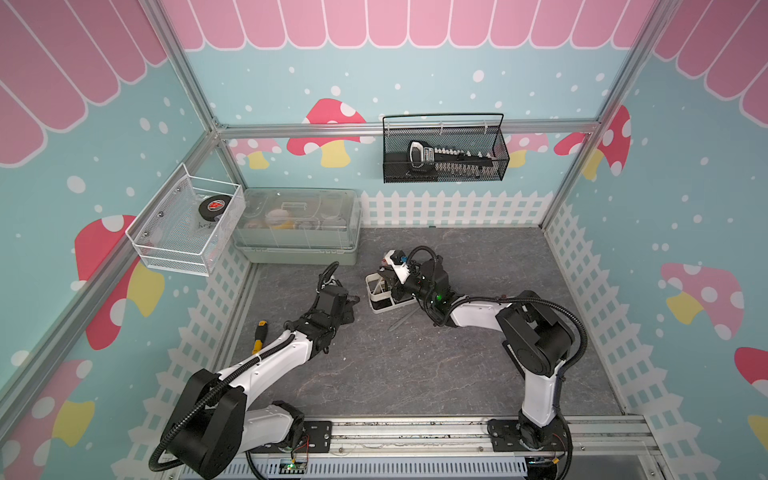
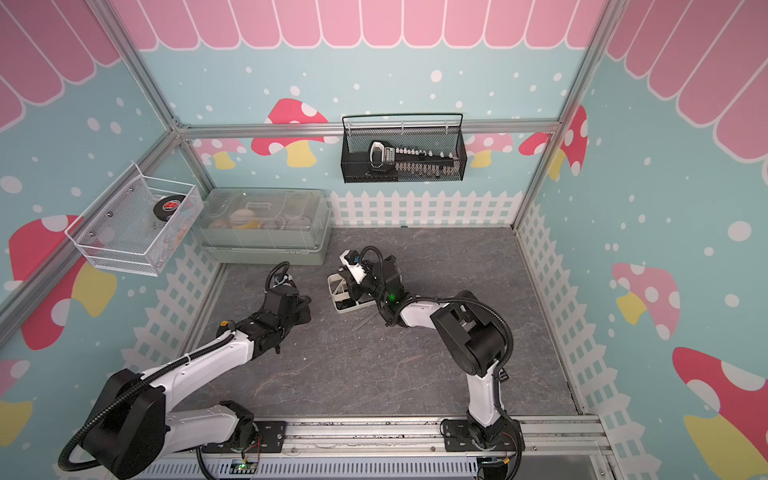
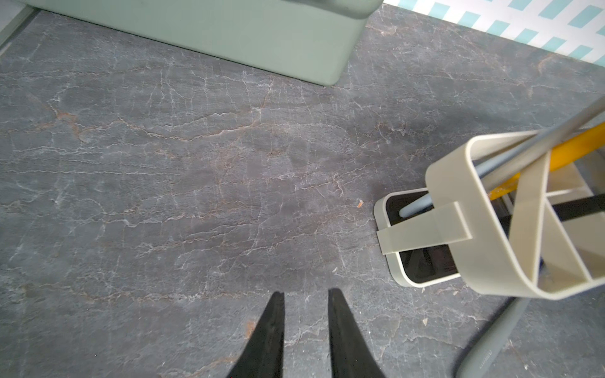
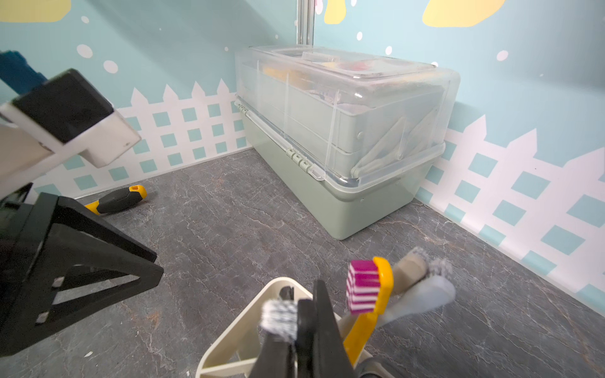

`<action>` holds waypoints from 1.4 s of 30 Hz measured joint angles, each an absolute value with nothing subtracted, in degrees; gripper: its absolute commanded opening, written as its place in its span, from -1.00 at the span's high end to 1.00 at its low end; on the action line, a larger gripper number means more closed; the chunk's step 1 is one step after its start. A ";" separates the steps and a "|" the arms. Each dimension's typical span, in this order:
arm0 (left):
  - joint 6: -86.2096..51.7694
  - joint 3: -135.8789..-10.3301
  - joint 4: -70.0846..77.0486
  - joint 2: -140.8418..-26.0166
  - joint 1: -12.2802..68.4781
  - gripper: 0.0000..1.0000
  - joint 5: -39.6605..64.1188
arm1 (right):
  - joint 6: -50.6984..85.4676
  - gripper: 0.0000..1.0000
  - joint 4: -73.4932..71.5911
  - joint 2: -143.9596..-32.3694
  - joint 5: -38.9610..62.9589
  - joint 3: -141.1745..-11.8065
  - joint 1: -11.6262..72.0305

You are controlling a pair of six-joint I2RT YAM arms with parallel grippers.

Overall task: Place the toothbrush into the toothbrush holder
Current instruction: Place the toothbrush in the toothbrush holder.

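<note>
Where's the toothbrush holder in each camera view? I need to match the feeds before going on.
In a top view: the toothbrush holder sits just below centre, off the grey-green box's near corner.
In a top view: it is left of and below centre.
Left wrist view: it is close, to one side of the open left claw.
Right wrist view: it is under the shut right claw.
Shared landmark: the grey-green box, in all four.

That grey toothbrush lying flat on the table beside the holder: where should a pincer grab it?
Probably mid-handle on the grey toothbrush, coming straight down from above, jaws across its narrow width. It lies flat on the table, long and slim, and one end runs close to the toothbrush holder, so the free stretch looks safest.
</note>
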State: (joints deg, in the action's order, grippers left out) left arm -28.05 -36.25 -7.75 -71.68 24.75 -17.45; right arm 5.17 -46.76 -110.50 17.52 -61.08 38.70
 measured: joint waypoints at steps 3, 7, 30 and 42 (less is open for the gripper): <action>-28.05 -36.25 -7.73 -71.68 24.75 0.44 -17.12 | 5.39 0.90 -47.53 -110.50 17.34 -60.64 38.70; -28.08 -36.25 -7.68 -71.68 24.75 0.44 -16.88 | 5.87 0.70 -48.40 -110.50 16.86 -60.03 38.70; -27.40 -36.10 -6.70 -70.81 25.06 0.38 -16.88 | 6.13 0.05 -48.99 -100.92 10.83 -51.00 38.72; -23.24 -36.03 -6.17 -70.61 29.63 0.36 -19.25 | 6.28 -0.06 -47.29 -93.49 -0.49 -46.48 38.74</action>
State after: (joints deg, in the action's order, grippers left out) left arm -23.24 -36.03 -6.17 -70.61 29.63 -19.25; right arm 6.28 -47.29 -93.49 -0.49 -46.48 38.74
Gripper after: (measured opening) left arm 0.315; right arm 0.529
